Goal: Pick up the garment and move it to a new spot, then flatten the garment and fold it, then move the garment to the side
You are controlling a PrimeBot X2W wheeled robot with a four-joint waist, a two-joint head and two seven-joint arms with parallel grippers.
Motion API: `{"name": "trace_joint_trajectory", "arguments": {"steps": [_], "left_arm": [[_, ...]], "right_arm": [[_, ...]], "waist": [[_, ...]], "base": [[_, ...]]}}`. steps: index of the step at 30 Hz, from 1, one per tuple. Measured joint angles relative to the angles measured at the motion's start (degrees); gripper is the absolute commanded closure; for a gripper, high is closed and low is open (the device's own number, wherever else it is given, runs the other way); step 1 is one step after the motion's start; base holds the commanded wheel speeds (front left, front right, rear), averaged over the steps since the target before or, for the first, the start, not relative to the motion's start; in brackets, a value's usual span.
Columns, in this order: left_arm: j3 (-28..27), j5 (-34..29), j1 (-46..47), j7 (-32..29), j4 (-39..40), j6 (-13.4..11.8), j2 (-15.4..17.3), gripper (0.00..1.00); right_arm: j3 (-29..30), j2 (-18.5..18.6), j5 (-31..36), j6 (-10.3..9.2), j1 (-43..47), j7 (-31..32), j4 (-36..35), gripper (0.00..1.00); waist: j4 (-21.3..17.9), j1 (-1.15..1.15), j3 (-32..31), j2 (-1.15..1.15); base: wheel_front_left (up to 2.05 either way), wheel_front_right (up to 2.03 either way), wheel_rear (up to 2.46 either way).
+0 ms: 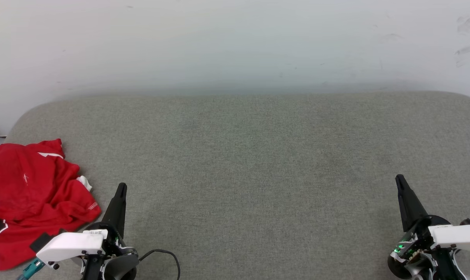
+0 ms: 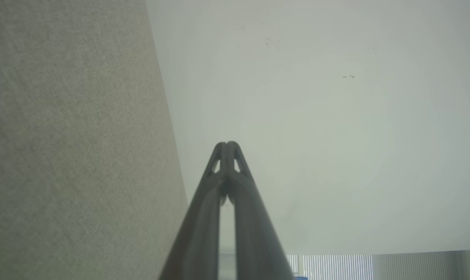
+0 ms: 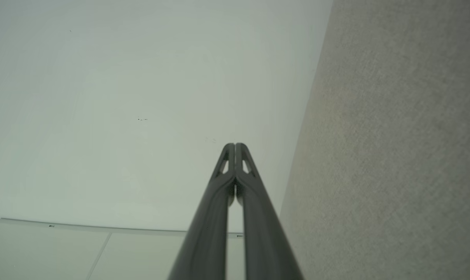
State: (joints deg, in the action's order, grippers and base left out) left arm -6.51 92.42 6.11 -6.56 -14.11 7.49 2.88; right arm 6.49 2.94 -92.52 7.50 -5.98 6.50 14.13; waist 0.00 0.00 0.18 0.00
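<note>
A crumpled red shirt (image 1: 32, 194) with white trim lies in a heap at the near left corner of a grey padded surface (image 1: 250, 163); the left gripper (image 1: 121, 187) sits just to its right, fingers pressed together, holding nothing; the right gripper (image 1: 399, 179) rests well apart at the near right, fingers also pressed together and empty; a pale wall (image 1: 235, 42) stands behind the far edge.

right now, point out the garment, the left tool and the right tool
garment (image 1: 32, 190): head view, on the crumpled red body fabric
left tool (image 2: 227, 146): left wrist view, at its closed fingertips
right tool (image 3: 235, 146): right wrist view, at its closed fingertips
</note>
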Motion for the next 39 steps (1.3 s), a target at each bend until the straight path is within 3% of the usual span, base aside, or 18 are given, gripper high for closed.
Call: {"name": "trace_joint_trajectory", "arguments": {"steps": [18,19,24,39], "left_arm": [[0.01,0.00,0.00,0.00,0.00,0.00,0.00,1.00],[0.01,0.00,0.00,0.00,0.00,0.00,0.00,0.00],[0.69,0.00,-1.61,0.33,-1.71,-0.01,-0.14,0.00],[5.92,-0.57,-1.60,4.45,1.56,-0.01,-0.14,0.00]], "right_arm": [[0.02,0.00,0.00,0.00,0.00,0.00,0.00,1.00],[0.02,0.00,0.00,0.00,0.00,0.00,0.00,0.00],[-0.23,-0.07,-0.02,-0.01,1.90,-0.29,1.43,0.00],[-3.58,-0.09,1.03,-0.01,2.74,-4.20,-3.20,0.00]], "waist": [[0.00,0.00,0.00,0.00],[0.00,0.00,0.00,0.00],[0.00,0.00,0.01,0.00],[0.00,0.00,0.06,0.00]], "base": [[0.00,0.00,0.00],[0.00,0.00,0.00],[0.00,0.00,0.00],[0.00,0.00,0.00]]}}
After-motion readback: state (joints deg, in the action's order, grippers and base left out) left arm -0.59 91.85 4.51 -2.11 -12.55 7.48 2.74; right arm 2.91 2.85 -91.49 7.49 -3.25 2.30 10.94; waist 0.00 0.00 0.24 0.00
